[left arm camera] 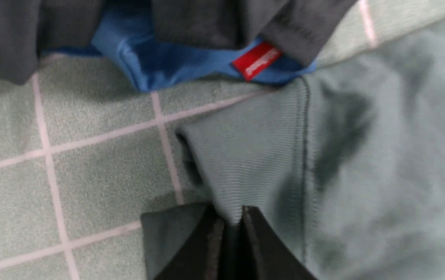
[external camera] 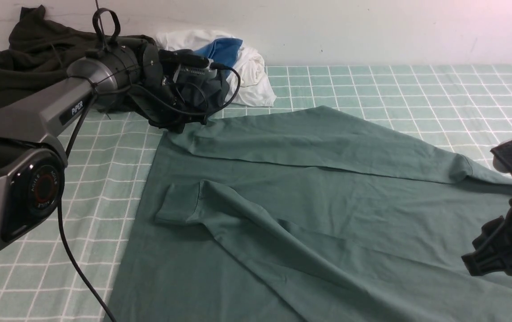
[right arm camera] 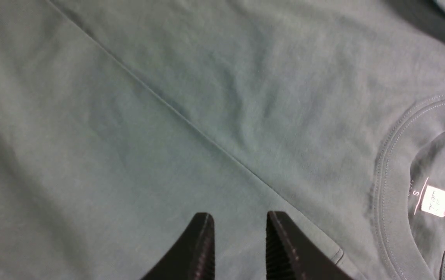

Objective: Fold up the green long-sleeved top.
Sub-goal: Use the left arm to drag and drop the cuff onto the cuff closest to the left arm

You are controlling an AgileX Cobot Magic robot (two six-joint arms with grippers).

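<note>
**A:** Where is the green long-sleeved top [external camera: 327,201]?

**B:** It is spread flat on the worktop [external camera: 417,89], over the pale-green checked cover, and fills most of the near and middle ground. The near sleeve [external camera: 247,219] lies folded across the body, with its end cuff [external camera: 179,203] pointing to the robot's left. The far sleeve [external camera: 327,138] runs along the garment's far edge.

**A:** And the left gripper [left arm camera: 232,219]?

**B:** It is at the far left corner of the top. Its fingers [left arm camera: 263,245] are clenched on the ribbed cuff [left arm camera: 253,155] of the far sleeve, and the fabric puckers up into the pinch.

**A:** What lies around it?

**B:** A dark charcoal garment [left arm camera: 207,19] with a small red tag [left arm camera: 257,60] lies over a blue cloth [left arm camera: 156,62], just beyond that cuff. In the front view, a very dark olive garment [external camera: 27,58] is heaped in the far left corner against the wall. A white cloth [external camera: 251,76] is bunched to its right.

**A:** The right gripper [right arm camera: 240,229]?

**B:** It is over the right part of the top, near the ribbed crew neck [right arm camera: 386,186], where a white label [right arm camera: 436,200] shows inside. Its fingers [right arm camera: 203,241] stand apart with a narrow gap. Only flat fabric shows through the gap, and nothing is caught in it. The tips do not touch the cloth.
</note>
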